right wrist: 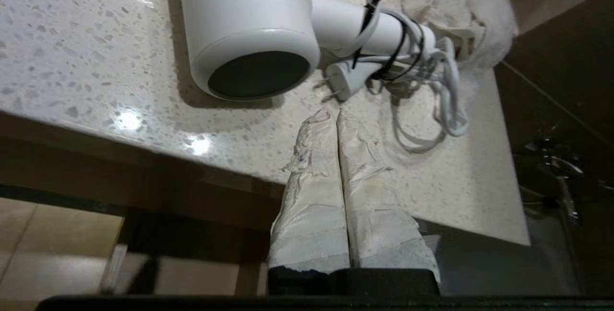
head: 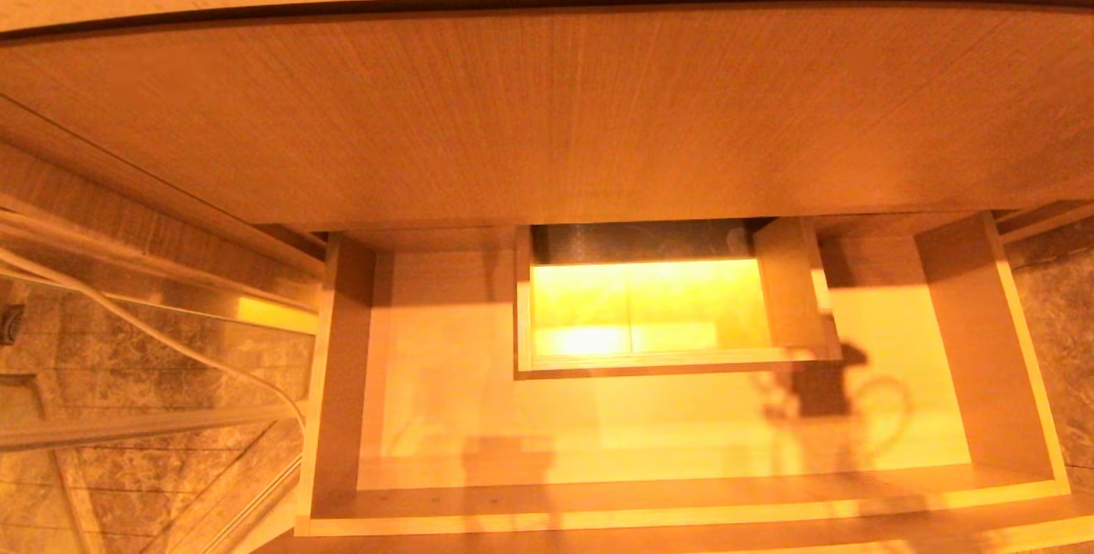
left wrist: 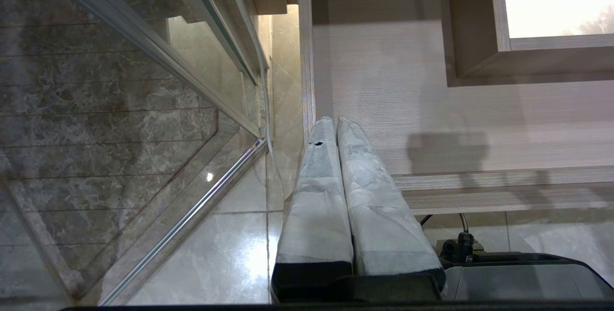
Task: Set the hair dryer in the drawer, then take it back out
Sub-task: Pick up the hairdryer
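Head view: you've got one drawer [head: 684, 451] pulled open across the lower frame, one boxed cut-out [head: 667, 315] mid-back. Left wrist: left gripper [left wrist: 336, 121] closed, empty, over the drawer's corner. Right wrist: right gripper [right wrist: 336, 112] closed, empty; one hair dryer [right wrist: 249, 28] lies on the countertop [right wrist: 96, 61], upper centre, one plug [right wrist: 343, 78] just beyond the tips.

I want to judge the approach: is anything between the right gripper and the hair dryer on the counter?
Yes, the plug and its cord. The right gripper, fingers shut and empty, points at the hair dryer on the speckled countertop; the plug lies between, just beyond the tips.
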### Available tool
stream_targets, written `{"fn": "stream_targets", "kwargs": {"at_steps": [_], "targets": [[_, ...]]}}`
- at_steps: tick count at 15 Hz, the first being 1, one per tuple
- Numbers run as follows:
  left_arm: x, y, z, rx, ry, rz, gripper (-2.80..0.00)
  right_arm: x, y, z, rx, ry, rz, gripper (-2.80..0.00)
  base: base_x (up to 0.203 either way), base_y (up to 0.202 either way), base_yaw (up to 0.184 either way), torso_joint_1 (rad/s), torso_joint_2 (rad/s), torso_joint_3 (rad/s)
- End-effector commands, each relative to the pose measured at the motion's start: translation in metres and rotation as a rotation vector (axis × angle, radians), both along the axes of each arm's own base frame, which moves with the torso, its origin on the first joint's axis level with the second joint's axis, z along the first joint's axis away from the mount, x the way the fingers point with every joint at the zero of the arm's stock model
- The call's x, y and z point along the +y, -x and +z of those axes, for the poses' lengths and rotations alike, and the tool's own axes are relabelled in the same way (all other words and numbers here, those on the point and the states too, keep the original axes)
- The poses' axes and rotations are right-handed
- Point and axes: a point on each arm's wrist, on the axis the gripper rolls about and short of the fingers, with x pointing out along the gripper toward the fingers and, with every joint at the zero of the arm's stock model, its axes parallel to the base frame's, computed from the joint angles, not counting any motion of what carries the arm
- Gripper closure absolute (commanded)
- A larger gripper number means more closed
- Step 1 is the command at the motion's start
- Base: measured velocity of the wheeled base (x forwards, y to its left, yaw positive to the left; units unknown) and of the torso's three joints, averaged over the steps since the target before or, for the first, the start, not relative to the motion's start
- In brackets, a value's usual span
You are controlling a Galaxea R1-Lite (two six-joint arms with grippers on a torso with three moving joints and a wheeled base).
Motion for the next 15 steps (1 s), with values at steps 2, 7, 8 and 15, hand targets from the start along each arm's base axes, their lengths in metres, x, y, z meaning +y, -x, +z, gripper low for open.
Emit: {"fn": "stream_targets", "kwargs": {"at_steps": [2,7,8,15], "targets": [[0.0,0.0,0.0,0.0,0.0,0.0,0.0,-0.006,0.036,-0.003,-0.046,0.064,-0.143,0.0,0.0,0.0,0.0,0.0,0.0,0.0],[0.0,0.0,0.0,0.0,0.0,0.0,0.0,-0.005,0.011,-0.016,0.116,0.02,-0.164,0.0,0.0,0.0,0.0,0.0,0.0,0.0],[0.0,0.0,0.0,0.0,0.0,0.0,0.0,-0.004,0.008,-0.018,0.135,-0.011,-0.145,0.0,0.0,0.0,0.0,0.0,0.0,0.0],[0.0,0.0,0.0,0.0,0.0,0.0,0.0,-0.002,0.012,-0.017,0.114,-0.052,0.077,0.0,0.0,0.0,0.0,0.0,0.0,0.0]]}}
